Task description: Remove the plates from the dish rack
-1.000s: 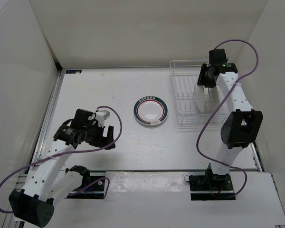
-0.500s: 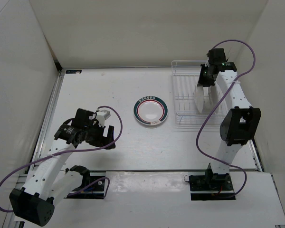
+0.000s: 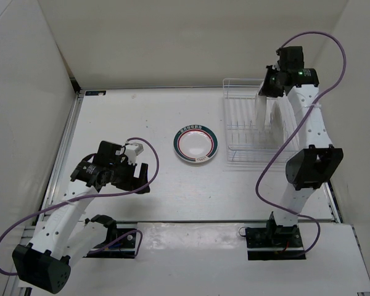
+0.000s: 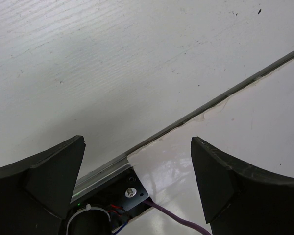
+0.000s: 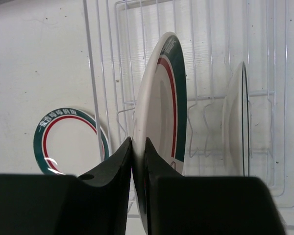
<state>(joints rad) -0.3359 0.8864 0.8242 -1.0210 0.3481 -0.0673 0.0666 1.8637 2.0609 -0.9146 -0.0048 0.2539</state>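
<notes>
My right gripper [image 5: 138, 149] is shut on the rim of an upright plate [image 5: 161, 107] with a green band and red ring, held above the white wire dish rack [image 3: 246, 132]; the same plate [image 3: 262, 111] shows edge-on from above. A second plate [image 5: 235, 132] stands on edge in the rack to its right. Another plate [image 3: 195, 144] lies flat on the table left of the rack, also seen as the flat plate [image 5: 68, 139] in the right wrist view. My left gripper [image 4: 137, 161] is open over the table's near edge, holding nothing.
White walls enclose the table on three sides. A metal strip [image 4: 220, 95] and a black base mount with a purple cable [image 4: 132, 196] lie under the left gripper. The right arm's purple cable [image 3: 271, 160] hangs beside the rack.
The right gripper closed on the plate's rim and lifted it up and toward the back of the rack. The left arm stayed still.
</notes>
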